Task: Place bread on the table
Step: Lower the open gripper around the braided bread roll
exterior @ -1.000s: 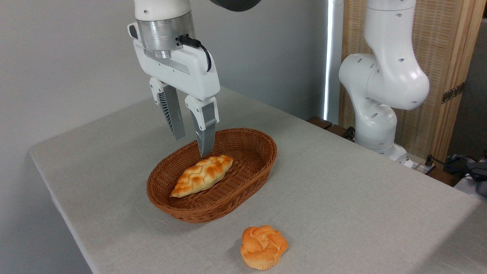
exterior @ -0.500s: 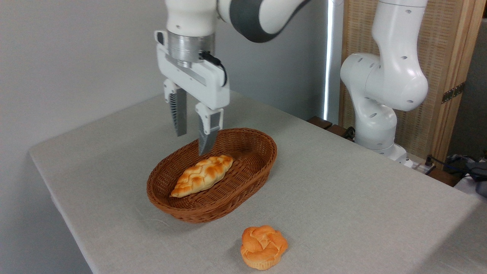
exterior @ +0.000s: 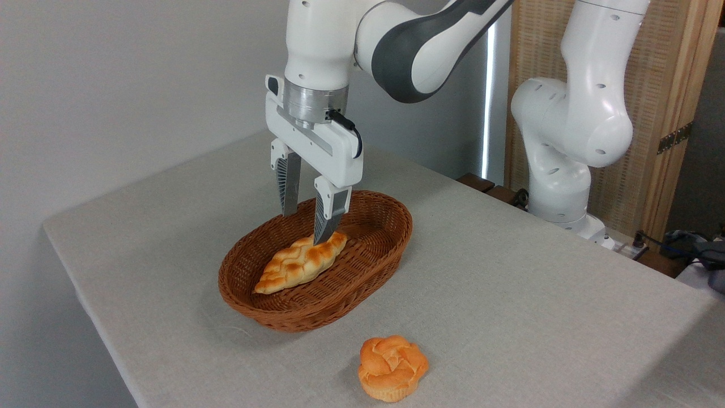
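1. Gripper [exterior: 306, 228] hangs straight down from the white arm [exterior: 396, 45], its two fingers spread apart with a clear gap between them and nothing held in that gap.
2. Its nearer finger [exterior: 327, 218] has its tip right at the upper end of the bread [exterior: 301, 262]; whether the two touch cannot be told from this view. The farther finger [exterior: 287, 190] ends higher in the picture, above the far inner wall of the basket [exterior: 391, 226].
3. Directly below the gripper, the bread lies flat inside the basket, stretching from beneath the fingertips down and to the left toward the basket's near left wall.
4. Under the gripper and all around it, the basket stands on the table [exterior: 510, 294].
5. Well below and to the right of the gripper, a small round bun [exterior: 392, 367] sits on the table, apart from the basket and nearer the camera.
6. Far to the right of the gripper, the arm's base [exterior: 566, 170] rises beside the table's far edge, before a wooden screen [exterior: 668, 85].
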You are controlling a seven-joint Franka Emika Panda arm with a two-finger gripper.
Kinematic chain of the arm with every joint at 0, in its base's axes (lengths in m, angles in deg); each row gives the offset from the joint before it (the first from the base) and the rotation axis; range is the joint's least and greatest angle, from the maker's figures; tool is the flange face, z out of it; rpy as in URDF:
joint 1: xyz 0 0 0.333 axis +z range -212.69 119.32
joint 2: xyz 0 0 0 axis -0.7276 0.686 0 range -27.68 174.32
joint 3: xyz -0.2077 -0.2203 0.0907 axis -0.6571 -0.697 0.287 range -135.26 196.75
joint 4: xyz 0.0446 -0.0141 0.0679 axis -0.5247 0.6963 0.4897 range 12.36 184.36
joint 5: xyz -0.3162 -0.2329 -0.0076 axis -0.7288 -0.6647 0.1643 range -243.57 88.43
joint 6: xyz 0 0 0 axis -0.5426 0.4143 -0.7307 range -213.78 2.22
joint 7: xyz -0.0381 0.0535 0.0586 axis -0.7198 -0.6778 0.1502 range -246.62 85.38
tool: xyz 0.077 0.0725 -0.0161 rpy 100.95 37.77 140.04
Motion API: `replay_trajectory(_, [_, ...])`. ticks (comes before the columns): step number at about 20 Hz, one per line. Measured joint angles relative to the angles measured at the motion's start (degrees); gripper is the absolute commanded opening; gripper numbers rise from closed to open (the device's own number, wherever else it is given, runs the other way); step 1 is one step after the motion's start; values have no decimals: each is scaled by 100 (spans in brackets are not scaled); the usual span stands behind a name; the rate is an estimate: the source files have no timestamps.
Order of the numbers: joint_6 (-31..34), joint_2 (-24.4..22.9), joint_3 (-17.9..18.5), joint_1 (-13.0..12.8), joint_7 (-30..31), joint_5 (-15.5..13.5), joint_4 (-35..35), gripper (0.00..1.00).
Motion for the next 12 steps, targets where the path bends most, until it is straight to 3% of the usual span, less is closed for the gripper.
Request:
replay_trajectory(6, [-28, 295, 5, -6, -129, 0, 35, 100])
replay_trajectory(12, [-487, 660, 5, -12, -186, 0, 38, 100])
